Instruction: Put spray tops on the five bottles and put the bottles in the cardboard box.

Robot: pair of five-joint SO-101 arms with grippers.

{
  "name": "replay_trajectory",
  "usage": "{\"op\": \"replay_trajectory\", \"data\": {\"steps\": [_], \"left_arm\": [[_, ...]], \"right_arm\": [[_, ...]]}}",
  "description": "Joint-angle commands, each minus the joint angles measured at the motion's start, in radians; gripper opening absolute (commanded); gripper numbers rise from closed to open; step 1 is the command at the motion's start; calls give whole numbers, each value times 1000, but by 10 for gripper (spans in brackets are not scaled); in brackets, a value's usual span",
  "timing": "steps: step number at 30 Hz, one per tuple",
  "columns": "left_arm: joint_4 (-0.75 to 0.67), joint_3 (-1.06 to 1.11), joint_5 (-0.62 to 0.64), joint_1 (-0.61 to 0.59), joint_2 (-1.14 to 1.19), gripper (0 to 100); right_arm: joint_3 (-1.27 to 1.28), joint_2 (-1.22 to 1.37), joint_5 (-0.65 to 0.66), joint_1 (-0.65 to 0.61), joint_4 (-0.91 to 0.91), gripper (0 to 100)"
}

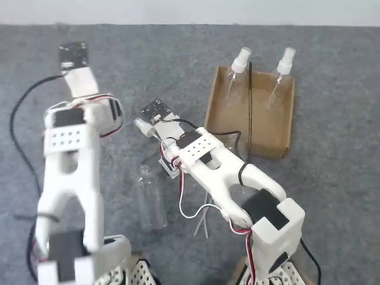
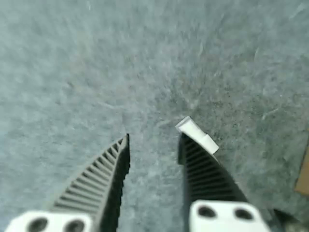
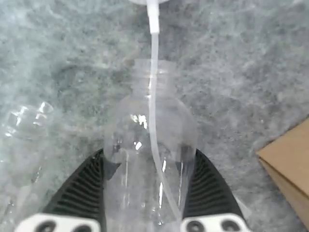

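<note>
My right gripper (image 3: 149, 162) is shut on a clear uncapped bottle (image 3: 149, 140), one black finger on each side of its body. A white spray top (image 3: 150, 2) hovers just off the bottle's mouth, and its thin dip tube (image 3: 153, 96) runs down through the neck. From above, that spray top (image 1: 142, 126) sits at the tip of the right arm. My left gripper (image 2: 152, 140) hangs open over bare carpet, with a small white piece (image 2: 197, 136) at one fingertip. Two bottles with spray tops (image 1: 237, 77) (image 1: 280, 76) lie in the cardboard box (image 1: 261, 127).
Another uncapped clear bottle (image 1: 151, 199) lies on the grey carpet between the two arms, also seen beside the held one (image 3: 24, 125). A further clear bottle (image 1: 230, 142) rests by the box's near corner. A box corner (image 3: 289, 164) lies close to the right gripper.
</note>
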Motion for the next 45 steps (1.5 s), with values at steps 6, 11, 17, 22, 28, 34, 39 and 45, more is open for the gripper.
{"op": "replay_trajectory", "data": {"steps": [6,11,17,22,28,34,39,45], "left_arm": [[2,-188,232,51,233,210],[2,-237,405,66,342,210],[2,-294,451,68,454,210],[3,-314,451,120,519,209],[3,-314,451,143,551,209],[0,-314,451,141,560,92],[-5,-317,451,147,595,17],[15,-343,451,141,586,13]], "right_arm": [[-63,-13,-12,10,-28,6],[-63,-8,-12,12,-47,6],[-63,-8,-14,8,-50,6],[-63,-8,-14,8,-51,6],[-63,-8,-14,12,-51,6],[-63,-8,-14,12,-50,6],[-63,-8,-14,13,-50,6],[-63,-8,-14,13,-47,6]]}}
